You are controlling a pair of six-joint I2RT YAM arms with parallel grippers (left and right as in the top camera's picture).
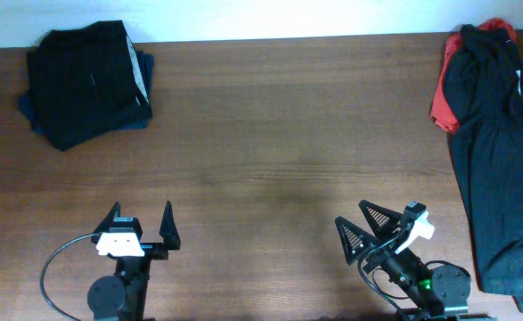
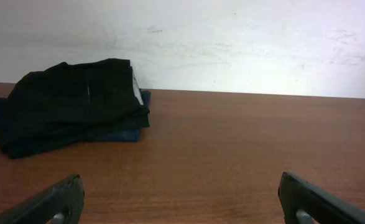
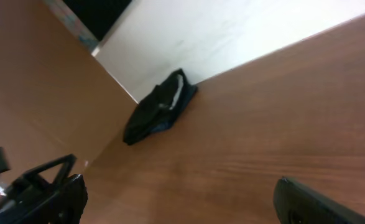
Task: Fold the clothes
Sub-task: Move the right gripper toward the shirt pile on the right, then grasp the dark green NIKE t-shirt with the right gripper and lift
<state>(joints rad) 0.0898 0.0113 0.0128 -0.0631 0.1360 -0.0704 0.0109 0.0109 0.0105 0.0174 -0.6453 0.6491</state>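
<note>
A stack of folded dark garments [image 1: 87, 83] lies at the table's far left; it also shows in the left wrist view [image 2: 73, 106] and small in the right wrist view [image 3: 157, 107]. A dark charcoal T-shirt [image 1: 502, 169] lies unfolded along the right edge, partly over a red shirt [image 1: 443, 94]; no lettering shows. My left gripper [image 1: 140, 225] is open and empty near the front edge, well short of the folded stack. My right gripper [image 1: 359, 221] is open and empty at the front right, left of the T-shirt.
The wooden table [image 1: 279, 152] ends at a white wall [image 2: 232, 43] at the back. A cable [image 1: 61, 259] loops beside the left arm's base.
</note>
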